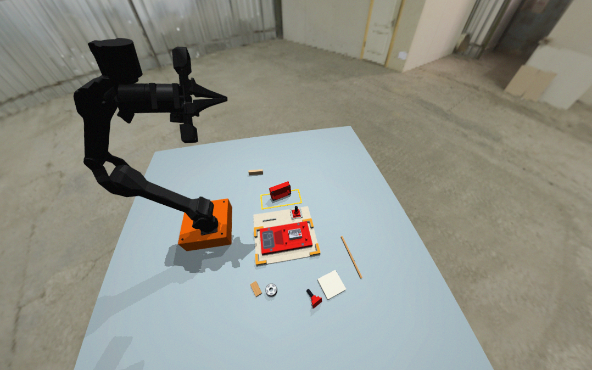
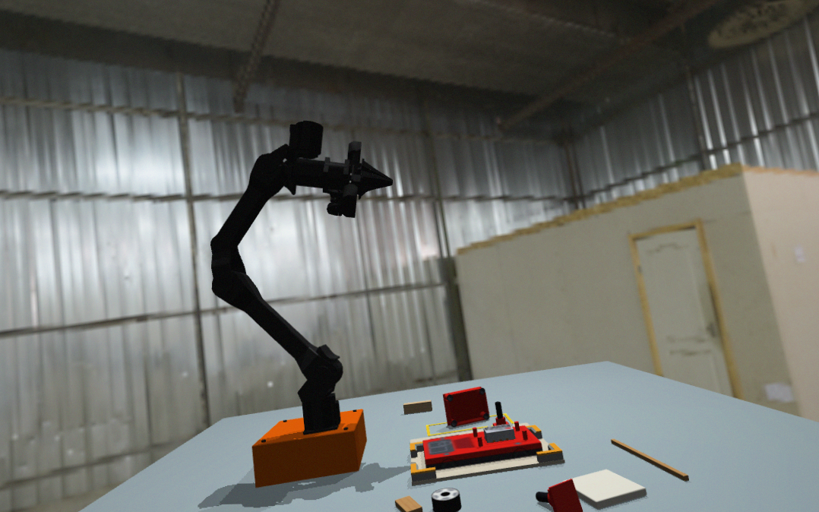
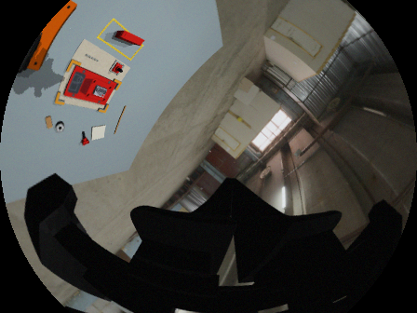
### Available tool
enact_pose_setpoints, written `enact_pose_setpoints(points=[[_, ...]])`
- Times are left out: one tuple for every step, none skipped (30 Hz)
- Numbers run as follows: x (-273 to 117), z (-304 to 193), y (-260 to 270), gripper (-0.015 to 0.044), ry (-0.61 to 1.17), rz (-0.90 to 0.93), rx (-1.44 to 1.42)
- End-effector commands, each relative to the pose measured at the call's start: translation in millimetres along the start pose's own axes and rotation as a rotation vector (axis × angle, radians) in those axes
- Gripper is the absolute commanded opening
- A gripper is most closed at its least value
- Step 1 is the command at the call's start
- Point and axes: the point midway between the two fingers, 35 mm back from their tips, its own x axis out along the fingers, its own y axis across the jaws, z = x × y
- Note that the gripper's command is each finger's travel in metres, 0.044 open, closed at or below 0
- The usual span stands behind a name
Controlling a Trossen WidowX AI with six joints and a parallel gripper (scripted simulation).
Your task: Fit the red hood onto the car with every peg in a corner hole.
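The red hood (image 1: 280,191) (image 2: 465,406) (image 3: 129,37) stands upright on one side edge at the yellow outlined rectangle, its hollow side facing the chassis. The red chassis (image 1: 279,237) (image 2: 463,450) (image 3: 81,86) sits in the jig, whose cream plate (image 1: 283,215) has orange corner brackets. The grey engine block (image 1: 295,234) (image 2: 499,432) (image 3: 100,91) is on the deck with short red pegs around it. My gripper (image 1: 226,99) (image 2: 391,181) (image 3: 230,183) is shut and empty, high above the table and pointing roughly level, far from the hood and the chassis.
A red part with a black stem (image 1: 296,212) stands on the jig plate behind the chassis. A wooden block (image 1: 255,172) lies beyond the hood. In front are a tan block (image 1: 255,289), a wheel (image 1: 269,288), another red stemmed part (image 1: 314,300) and a white square (image 1: 331,284). A stick (image 1: 351,257) lies right.
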Motion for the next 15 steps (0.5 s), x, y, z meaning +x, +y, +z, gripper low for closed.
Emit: enact_pose_setpoints(points=[[46, 13, 14, 0.0, -0.107, 0.078, -0.048], [58, 17, 18, 0.0, -0.137, 0.097, -0.063], [70, 23, 21, 0.0, -0.168, 0.115, -0.078], [81, 29, 25, 0.0, -0.199, 0.133, -0.093], [92, 35, 29, 0.0, -0.229, 0.15, -0.11], [102, 42, 33, 0.0, -0.261, 0.167, -0.126], [113, 49, 37, 0.0, -0.292, 0.184, -0.144], [123, 57, 42, 0.0, -0.323, 0.201, -0.162], [132, 64, 46, 0.0, -0.353, 0.218, -0.181], [142, 72, 51, 0.0, -0.383, 0.235, -0.201], [151, 81, 56, 0.0, -0.413, 0.252, -0.221], [160, 89, 61, 0.0, -0.444, 0.269, -0.243], [168, 99, 66, 0.0, -0.474, 0.285, -0.264], [176, 108, 72, 0.0, -0.505, 0.301, -0.286], [183, 118, 77, 0.0, -0.536, 0.316, -0.309]])
